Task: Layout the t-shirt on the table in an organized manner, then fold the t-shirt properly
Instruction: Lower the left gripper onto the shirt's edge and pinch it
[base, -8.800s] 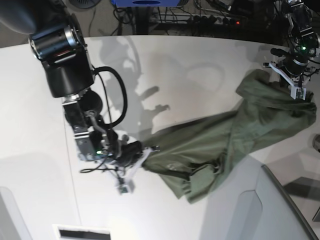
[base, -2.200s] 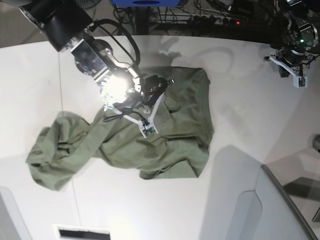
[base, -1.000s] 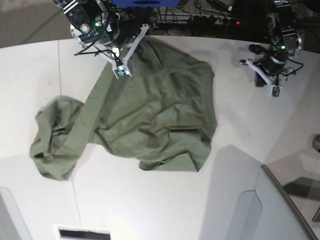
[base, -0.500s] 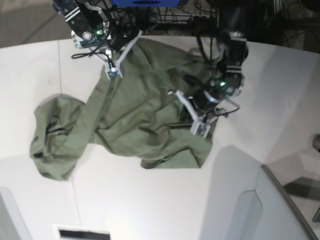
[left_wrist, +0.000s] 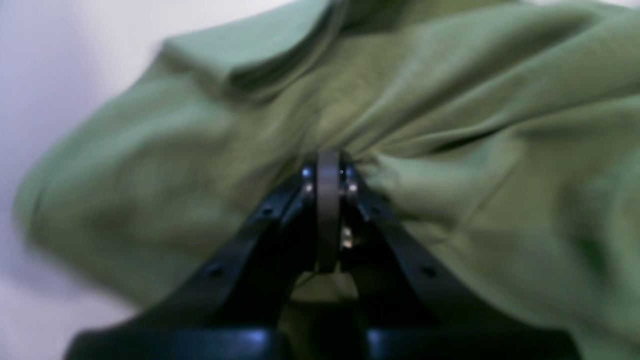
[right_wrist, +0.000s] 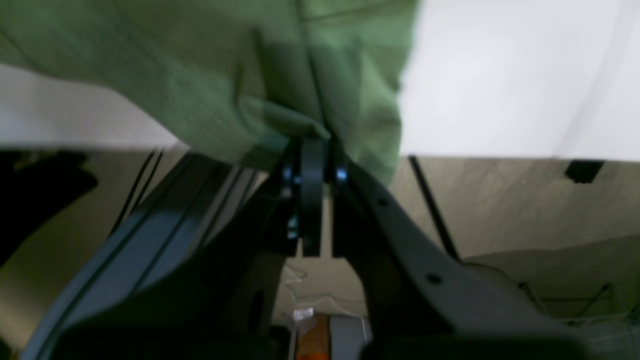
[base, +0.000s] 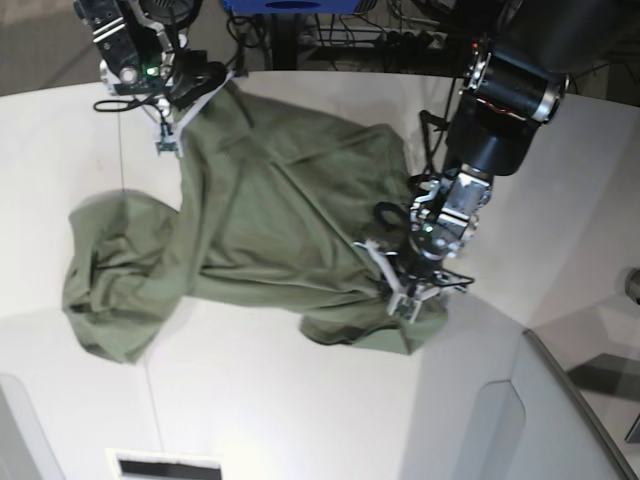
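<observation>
I have both grippers clamped on the t-shirt (base: 270, 220): my right gripper (base: 172, 112) pinches a fold of fabric at the far edge of the table (base: 300, 400), and my left gripper (base: 405, 290) pinches a bunched ridge near the shirt's lower corner on the near side. In each wrist view the jaws sit tight together with olive cloth gathering into creases at the tips, so neither hold is on a flat seam. The shirt lies spread but rumpled across the middle of the table, with a heaped, doubled-over lump toward my right side. I judge it light, soft and limp: it will drape, sag and drag along the white top rather than keep any shape, and one layer may slip out of a pinch that catches several. It is not fragile, though a hard pull could stretch the knit. For a tidy layout I think the better holds are hems, shoulder seams or sleeve edges, taken at two well-separated points so the cloth pulls taut between them.
</observation>
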